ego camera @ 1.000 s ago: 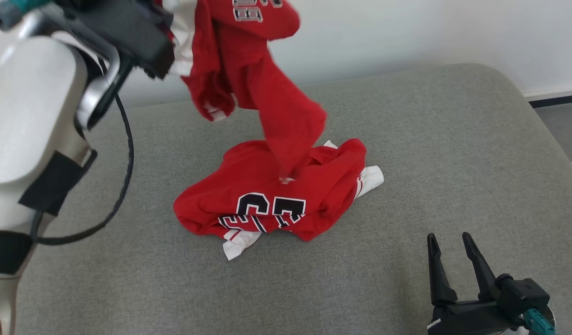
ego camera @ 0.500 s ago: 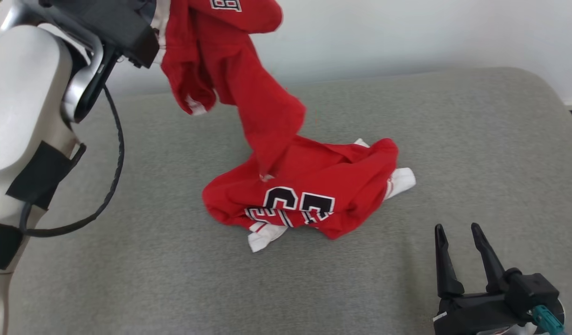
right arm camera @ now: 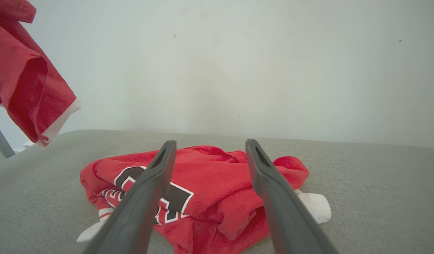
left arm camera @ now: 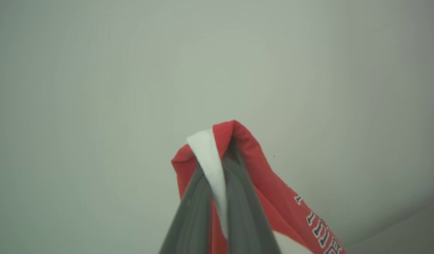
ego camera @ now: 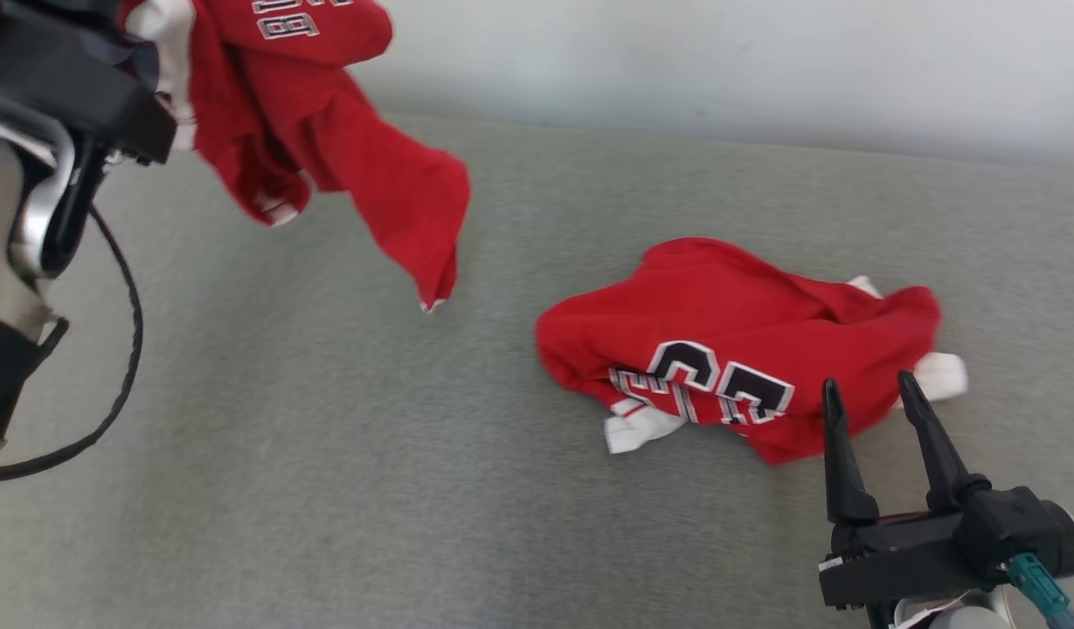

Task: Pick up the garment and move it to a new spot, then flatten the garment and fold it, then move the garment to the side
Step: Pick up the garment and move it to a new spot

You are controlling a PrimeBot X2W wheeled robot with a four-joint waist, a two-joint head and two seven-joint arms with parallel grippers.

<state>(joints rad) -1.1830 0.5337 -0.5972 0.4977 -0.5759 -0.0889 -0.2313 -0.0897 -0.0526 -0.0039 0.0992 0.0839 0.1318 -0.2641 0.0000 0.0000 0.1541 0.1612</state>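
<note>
Carrying is the step in hand: the first part of the task, lifting the garment and taking it to a new spot. At the upper left of the head view, the left gripper [left arm camera: 224, 165] has its fingers pinched tight on a white-trimmed fold of the red garment [ego camera: 327, 166]. The cloth hangs in a crumpled drape, and its lowest corner dangles clear above the grey cushion [ego camera: 327, 542] in the left half of the frame. Right of centre, a second red jersey [ego camera: 729, 341] lies heaped on the cushion, well apart from the hanging one. At the lower right, the right gripper [ego camera: 867, 381] holds nothing. Its fingers are spread wide, with the tips showing in front of the heap's near edge. From its wrist view I judge it is not touching the cloth.

The next move calls for lowering the garment onto the bare cushion at the left, well clear of the heap, and letting it go so that it can be spread. The free gripper will probably be needed to catch a second edge.

Against the frame a second ago, the whole head view has swung, so the heap's place further right in the frame is the camera's doing. The real change is that the garment's tail then draped down onto the heap and now hangs free to its left.
</note>
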